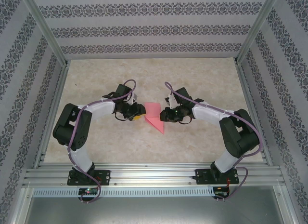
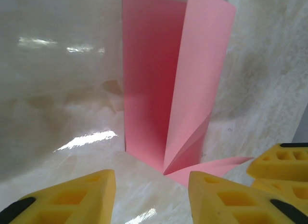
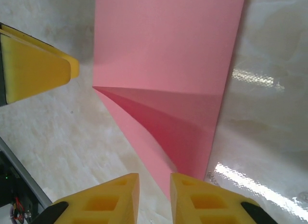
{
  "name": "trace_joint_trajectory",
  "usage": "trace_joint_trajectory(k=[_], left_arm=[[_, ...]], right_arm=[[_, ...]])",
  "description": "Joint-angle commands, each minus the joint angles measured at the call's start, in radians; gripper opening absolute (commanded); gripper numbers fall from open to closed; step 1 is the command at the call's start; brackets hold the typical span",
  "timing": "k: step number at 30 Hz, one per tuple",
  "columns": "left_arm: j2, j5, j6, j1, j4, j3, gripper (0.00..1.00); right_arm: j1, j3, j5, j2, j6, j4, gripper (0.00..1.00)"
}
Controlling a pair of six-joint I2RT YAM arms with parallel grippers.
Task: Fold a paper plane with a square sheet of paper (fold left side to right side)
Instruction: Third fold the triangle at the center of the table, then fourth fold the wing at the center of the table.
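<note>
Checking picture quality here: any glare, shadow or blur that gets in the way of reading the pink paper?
Top external: even light, sharp, the pink paper small but clear. Left wrist: white glare streaks on the table, the paper's inner layer shaded darker, the near yellow fingers slightly soft. Right wrist: glare patches on the table at right, dark shadow inside the fold, creases readable.

Enclosed work cell, seen from above. The desk (image 1: 202, 137) has a beige, marbled, glossy top; the wrist views catch bright patches of reflected light on it. Three walls close it in: the back wall (image 1: 154, 29), left wall (image 1: 24, 65) and right wall (image 1: 284, 65), all papered in pale bands alternating with grey ornamental bands. Slanting metal posts (image 1: 45, 29) frame the back corners. Grooved aluminium rails (image 1: 154, 175) run along the near edge, with a slotted strip (image 1: 154, 191) just below them.
</note>
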Motion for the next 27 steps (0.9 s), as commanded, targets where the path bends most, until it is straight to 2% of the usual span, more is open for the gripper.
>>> trace_joint_trajectory(k=[1,12,15,20,24,27], left_arm=[[0.032,0.018,-0.036,-0.026,0.068,0.04,0.46],[0.118,0.008,-0.051,-0.078,0.068,0.108,0.45],[0.122,0.006,-0.055,-0.089,0.065,0.125,0.38],[0.115,-0.004,-0.056,-0.099,0.046,0.135,0.22],[0.102,-0.011,-0.056,-0.1,0.029,0.13,0.18],[0.096,-0.011,-0.051,-0.101,0.016,0.13,0.17]], right_arm=[[0.002,0.032,-0.007,0.029,-0.013,0.032,0.24],[-0.002,0.043,0.025,0.081,-0.037,0.033,0.24],[0.0,0.044,0.051,0.078,-0.05,0.024,0.25],[0.017,0.026,0.12,0.035,-0.071,0.016,0.29],[0.058,-0.008,0.206,-0.024,-0.087,0.013,0.32],[0.114,-0.032,0.315,-0.076,-0.098,0.006,0.36]])
